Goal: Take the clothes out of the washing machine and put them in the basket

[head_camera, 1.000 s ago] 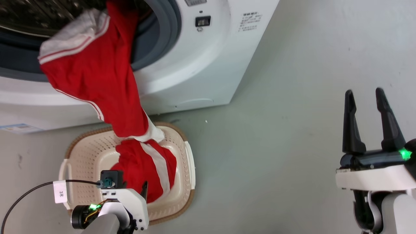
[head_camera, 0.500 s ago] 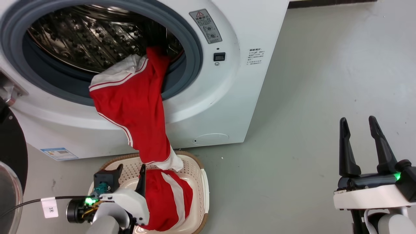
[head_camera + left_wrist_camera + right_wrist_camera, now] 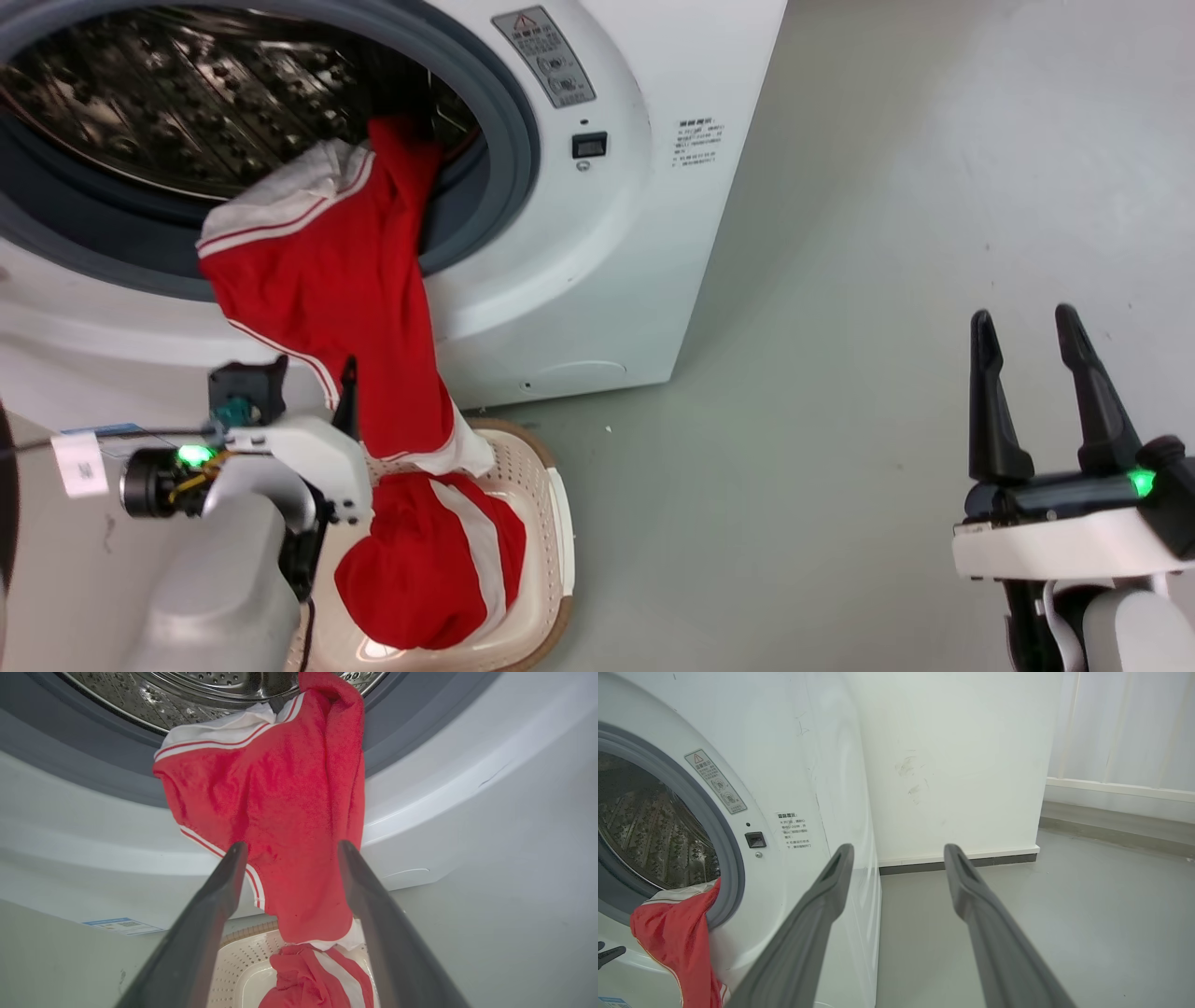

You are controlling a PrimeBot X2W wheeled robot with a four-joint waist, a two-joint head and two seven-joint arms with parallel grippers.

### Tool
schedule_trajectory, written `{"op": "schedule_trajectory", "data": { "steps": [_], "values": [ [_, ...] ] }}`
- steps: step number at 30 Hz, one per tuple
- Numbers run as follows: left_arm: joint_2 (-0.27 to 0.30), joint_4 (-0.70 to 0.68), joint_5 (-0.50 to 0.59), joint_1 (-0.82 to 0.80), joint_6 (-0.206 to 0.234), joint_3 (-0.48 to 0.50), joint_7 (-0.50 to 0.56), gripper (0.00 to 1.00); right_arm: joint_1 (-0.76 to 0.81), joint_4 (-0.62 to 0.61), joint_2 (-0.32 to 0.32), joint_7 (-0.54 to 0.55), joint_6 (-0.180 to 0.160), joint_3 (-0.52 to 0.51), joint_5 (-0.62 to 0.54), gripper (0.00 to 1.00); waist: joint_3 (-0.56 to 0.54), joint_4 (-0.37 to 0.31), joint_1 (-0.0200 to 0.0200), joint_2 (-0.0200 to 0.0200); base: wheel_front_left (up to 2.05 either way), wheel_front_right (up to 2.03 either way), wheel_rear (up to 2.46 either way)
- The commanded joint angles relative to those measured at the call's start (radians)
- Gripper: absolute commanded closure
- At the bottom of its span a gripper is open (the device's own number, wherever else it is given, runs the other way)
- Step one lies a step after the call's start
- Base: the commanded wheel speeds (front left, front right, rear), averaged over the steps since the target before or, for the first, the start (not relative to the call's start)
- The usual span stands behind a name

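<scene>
My left gripper (image 3: pixel 290 843) is released: its two fingers stand well apart with nothing clamped between them. It points at the front panel of the washing machine (image 3: pixel 597 243), below the porthole. The clothes (image 3: pixel 355 299) are one red garment with white panels and thin white stripes. Its upper end lies inside the machine's perforated steel drum (image 3: pixel 187 103). From there it crosses the grey porthole rim (image 3: pixel 512 177) and hangs down the machine's white front. Its lower end is heaped in the basket (image 3: pixel 540 485), which stands on the floor (image 3: pixel 840 327) just in front of the machine's base; I cannot tell whether basket and machine touch. In the head view, one finger of my left gripper is just beside the hanging garment's edge, in front of the machine's lower panel; contact cannot be confirmed. My right gripper (image 3: pixel 1021 314) is also released, its fingers apart and empty. It is over bare floor, well apart from the machine's side and from the garment. A warning sticker (image 3: pixel 546 56) sits on the machine's front just beside the porthole rim. A blue label (image 3: pixel 121 925) is fixed low on the machine's front.
</scene>
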Motion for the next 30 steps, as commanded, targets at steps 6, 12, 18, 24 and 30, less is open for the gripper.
{"op": "schedule_trajectory", "data": {
  "steps": [6, 12, 18, 24, 30],
  "values": [
    [0.027, 0.145, 0.007, -0.167, -0.013, -0.004, 0.034, 0.0, -0.069, -0.014, 0.0, -0.002, -0.001, 0.007, 0.022, 0.0, 0.115, -0.048, 0.0001, -0.0001, 0.0, 0.0, 0.0],
    [0.054, 0.246, 0.007, -0.289, -0.02, -0.004, 0.043, 0.0, -0.118, -0.02, 0.0, -0.002, -0.001, 0.011, 0.043, 0.0, 0.198, -0.077, 0.0001, -0.0001, 0.0, 0.0, 0.0],
    [0.074, 0.324, 0.008, -0.374, -0.021, -0.013, 0.056, 0.0, -0.15, -0.026, 0.0, -0.002, -0.001, 0.014, 0.061, 0.0, 0.253, -0.097, 0.0001, -0.0001, 0.0, 0.0, 0.0],
    [0.079, 0.35, 0.006, -0.428, -0.019, -0.018, 0.04, 0.0, -0.161, -0.026, 0.0, -0.002, -0.001, 0.007, 0.07, 0.0, 0.281, -0.104, 0.0001, -0.0001, 0.0, 0.0, 0.0],
    [0.073, 0.365, 0.001, -0.444, -0.028, -0.024, 0.028, 1.0, -0.161, -0.019, 0.0, -0.002, -0.001, 0.006, 0.071, 0.0, 0.285, -0.101, 0.0001, -0.0001, 0.0, 0.0, 0.0]
  ]
}}
